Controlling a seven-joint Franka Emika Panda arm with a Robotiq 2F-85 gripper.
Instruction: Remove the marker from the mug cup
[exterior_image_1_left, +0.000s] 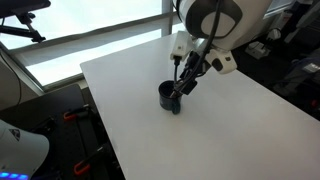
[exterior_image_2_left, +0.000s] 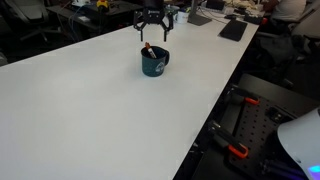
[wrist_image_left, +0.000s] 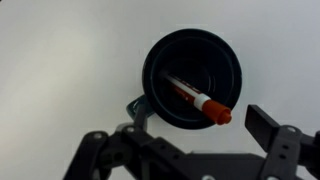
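A small dark mug cup stands on the white table in both exterior views. The marker leans inside it, its reddish-orange end resting on the rim toward the lower right in the wrist view. The marker's tip pokes above the rim in an exterior view. My gripper hangs just above the mug, fingers spread apart and holding nothing. In the wrist view the mug lies straight below, with the fingers at the bottom edge.
The white table stretches around the mug. Its edges drop to a floor with black and orange equipment. Desks with keyboards stand behind.
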